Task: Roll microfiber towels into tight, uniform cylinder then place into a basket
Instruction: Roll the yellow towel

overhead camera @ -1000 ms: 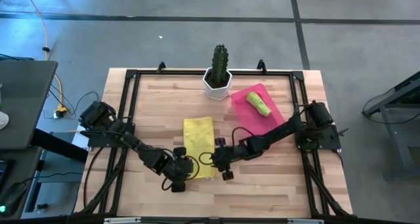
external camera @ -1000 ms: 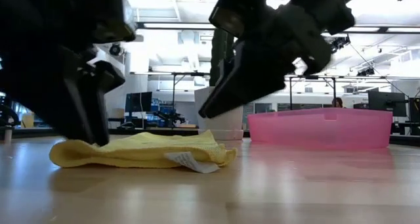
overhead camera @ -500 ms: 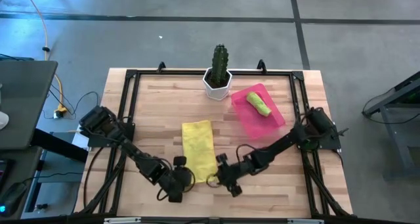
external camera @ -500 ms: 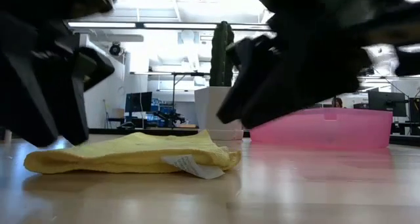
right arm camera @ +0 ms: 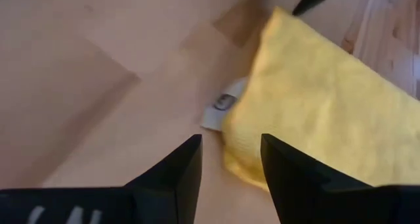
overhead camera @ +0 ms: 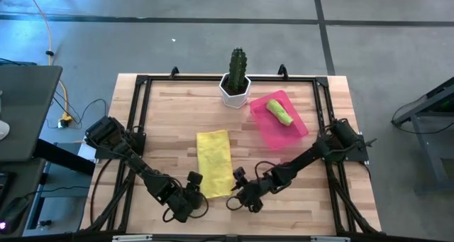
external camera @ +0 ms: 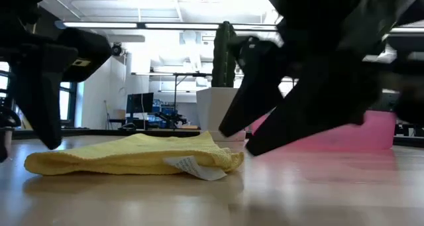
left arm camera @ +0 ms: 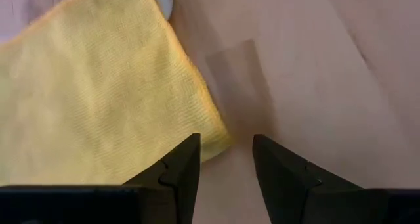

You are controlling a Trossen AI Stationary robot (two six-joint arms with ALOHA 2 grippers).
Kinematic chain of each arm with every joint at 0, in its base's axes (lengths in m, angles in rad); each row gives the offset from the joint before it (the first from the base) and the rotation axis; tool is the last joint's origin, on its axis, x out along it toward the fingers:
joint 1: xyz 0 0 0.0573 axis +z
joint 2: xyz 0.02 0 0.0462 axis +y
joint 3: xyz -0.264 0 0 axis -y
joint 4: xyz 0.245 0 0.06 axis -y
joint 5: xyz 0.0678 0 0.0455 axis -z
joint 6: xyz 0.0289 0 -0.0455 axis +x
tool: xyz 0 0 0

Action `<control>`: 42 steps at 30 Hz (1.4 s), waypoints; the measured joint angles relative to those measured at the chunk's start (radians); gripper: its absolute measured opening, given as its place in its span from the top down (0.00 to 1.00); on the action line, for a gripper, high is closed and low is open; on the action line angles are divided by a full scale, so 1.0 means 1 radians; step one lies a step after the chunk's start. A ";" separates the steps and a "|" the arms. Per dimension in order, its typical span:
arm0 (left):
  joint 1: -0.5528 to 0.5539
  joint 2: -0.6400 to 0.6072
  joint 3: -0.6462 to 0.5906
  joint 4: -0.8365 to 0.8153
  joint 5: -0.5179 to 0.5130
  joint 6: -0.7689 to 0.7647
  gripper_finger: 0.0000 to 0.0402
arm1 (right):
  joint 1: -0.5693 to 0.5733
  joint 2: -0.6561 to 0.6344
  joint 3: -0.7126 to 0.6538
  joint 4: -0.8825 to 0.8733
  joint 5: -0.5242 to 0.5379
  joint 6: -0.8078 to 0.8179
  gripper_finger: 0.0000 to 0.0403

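The yellow towel [overhead camera: 215, 162] lies flat and unrolled on the wooden table, its white label [right arm camera: 223, 106] sticking out at the near right corner. My left gripper [overhead camera: 196, 189] [left arm camera: 226, 145] is open at the towel's near left corner [left arm camera: 216, 135], which lies just ahead of its fingertips. My right gripper [overhead camera: 233, 191] [right arm camera: 231, 145] is open at the near right corner [right arm camera: 239, 148]. Neither visibly touches the cloth. The lime green towel [overhead camera: 280, 113] lies rolled up in the pink basket [overhead camera: 266, 132] at the far right.
A white hexagonal pot with a cactus [overhead camera: 235, 84] stands at the far edge, just left of the basket. A black frame [overhead camera: 138, 114] runs around the tabletop. Bare wood shows left of the yellow towel [overhead camera: 167, 128] and along the near edge.
Both grippers have drawn back along the yellow towel toward the table's near edge and rolled about their wrists, ending at its two near corners. The towel's near left end now lies lower and more spread out than before. The rest of the cloth has shifted slightly toward the near edge.
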 joint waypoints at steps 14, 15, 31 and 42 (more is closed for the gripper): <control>0.011 0.006 0.001 -0.091 -0.045 0.383 0.67 | -0.061 0.037 0.000 0.025 -0.062 -0.059 0.62; 0.011 0.011 0.001 -0.087 -0.047 0.398 0.67 | -0.062 0.042 0.000 0.031 -0.064 -0.059 0.62; 0.015 0.052 0.002 0.012 -0.085 0.286 0.74 | -0.065 0.059 0.002 0.027 -0.058 0.036 0.73; -0.011 0.047 -0.001 0.008 -0.096 0.036 0.98 | -0.066 0.061 0.001 0.036 -0.089 0.223 0.99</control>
